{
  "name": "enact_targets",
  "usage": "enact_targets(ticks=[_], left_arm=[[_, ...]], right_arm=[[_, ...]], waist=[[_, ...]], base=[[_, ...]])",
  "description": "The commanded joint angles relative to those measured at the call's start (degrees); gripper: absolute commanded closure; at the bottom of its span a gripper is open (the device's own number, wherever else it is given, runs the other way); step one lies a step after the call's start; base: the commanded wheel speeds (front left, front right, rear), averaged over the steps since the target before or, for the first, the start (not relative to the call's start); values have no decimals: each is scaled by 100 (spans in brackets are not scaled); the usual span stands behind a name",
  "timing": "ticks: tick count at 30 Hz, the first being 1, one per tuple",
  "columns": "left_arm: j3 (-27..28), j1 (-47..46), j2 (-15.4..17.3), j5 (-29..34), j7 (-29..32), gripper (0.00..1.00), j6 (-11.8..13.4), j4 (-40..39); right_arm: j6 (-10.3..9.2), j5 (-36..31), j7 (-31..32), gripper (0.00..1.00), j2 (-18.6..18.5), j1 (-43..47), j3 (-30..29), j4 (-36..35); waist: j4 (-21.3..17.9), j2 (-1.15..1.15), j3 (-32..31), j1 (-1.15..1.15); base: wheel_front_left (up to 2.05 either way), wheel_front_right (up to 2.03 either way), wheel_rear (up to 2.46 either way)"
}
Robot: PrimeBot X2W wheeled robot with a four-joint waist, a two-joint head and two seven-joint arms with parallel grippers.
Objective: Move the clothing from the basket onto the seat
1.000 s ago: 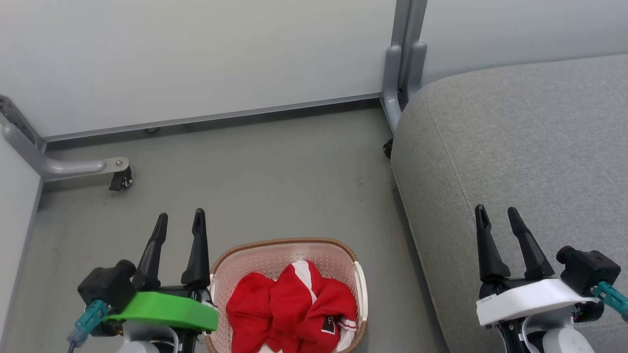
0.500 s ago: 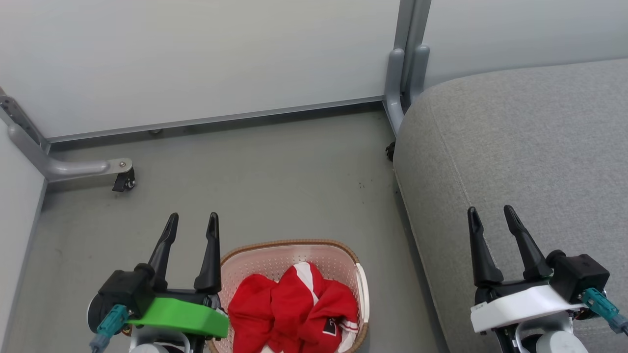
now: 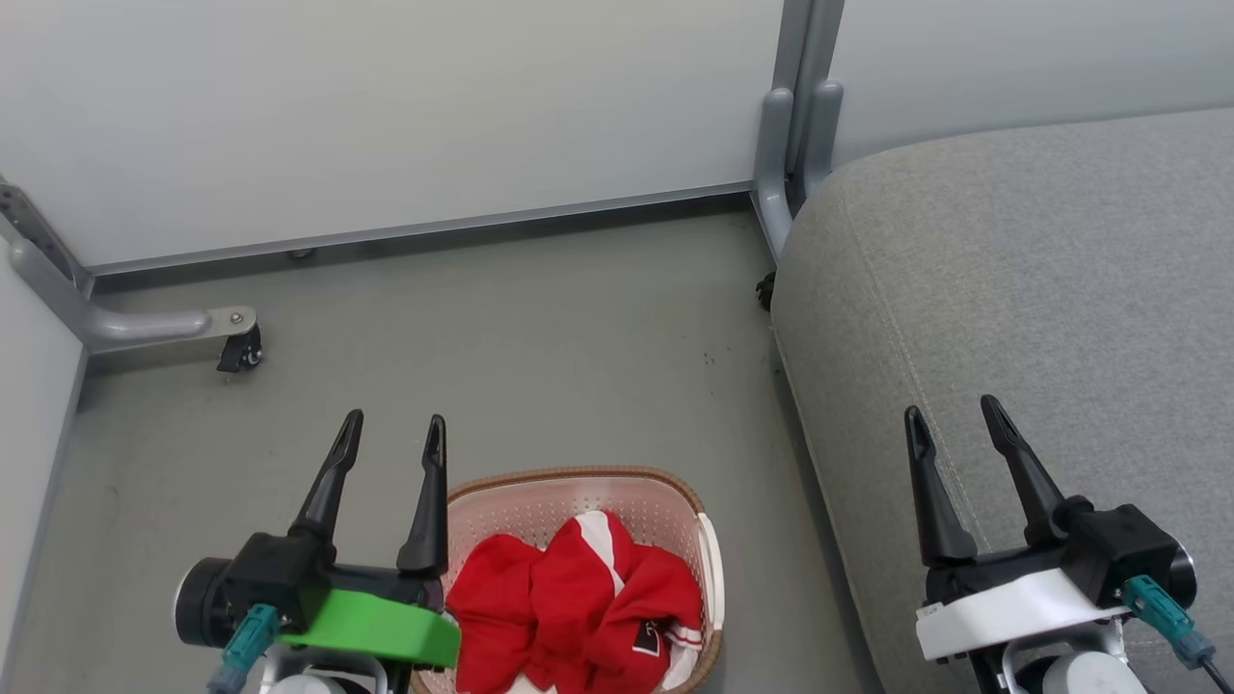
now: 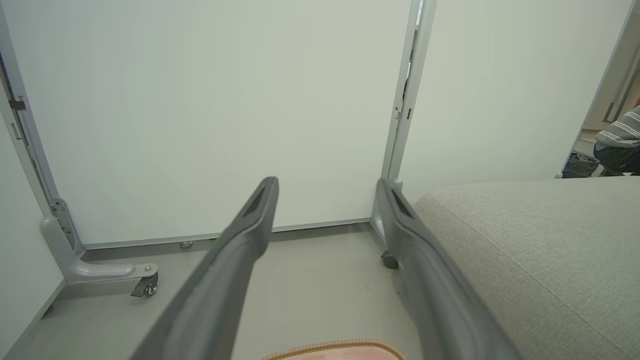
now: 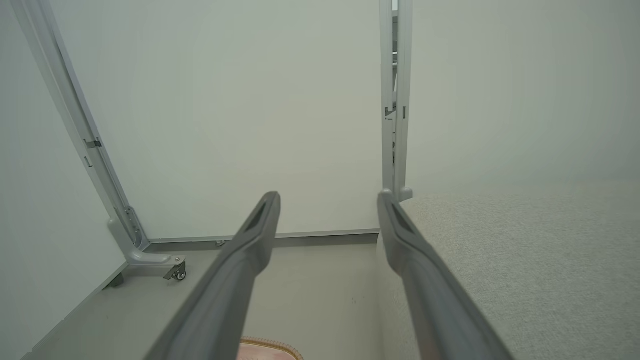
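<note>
While both hang empty, left gripper [image 3: 397, 417] and right gripper [image 3: 950, 405] each spread two tapered dark fingers [image 3: 333, 477]. Crumpled red clothing [image 3: 578, 607], perhaps two garments, fills one perforated pink basket [image 3: 569, 474] on the floor [image 3: 540, 337], beside one grey woven seat [image 3: 1012, 289].

Surface materials and finishes
Clothing [image 3: 578, 598]: soft red cloth, matt, creased. Basket [image 3: 540, 506]: smooth perforated pink plastic, brown woven-look rim [image 3: 578, 472]. Seat [image 3: 1012, 289]: coarse grey woven fabric, matt, stitched seam. Floor [image 3: 501, 337]: smooth grey, matt. Wall panels [image 3: 386, 116]: smooth, pale, faint sheen. Panel feet [image 3: 145, 328]: grey metal, semi-gloss. Left hand [image 3: 395, 419] and right hand [image 3: 951, 407]: matt black fingers [image 3: 427, 511].
</note>
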Motion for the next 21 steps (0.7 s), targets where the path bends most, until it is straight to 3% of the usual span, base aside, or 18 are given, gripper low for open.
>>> enact_targets(ticks=[1,14,21], left_arm=[[-22,34,35,118,-42,0,17,-38],[-106,110,40,625,-181,0,21,-133],[-79,110,39,576,-166,0,29,-111]], right_arm=[[2,-127,-65,0,-25,80,24,-57],[2,-671,-197,0,-27,132,129,-168],[1,-682,-195,0,-28,86,98,-125]], waist=[[-4,0,5,0],[-2,0,79,0],[6,0,98,0]], base=[[0,0,0],[0,0,0],[0,0,0]])
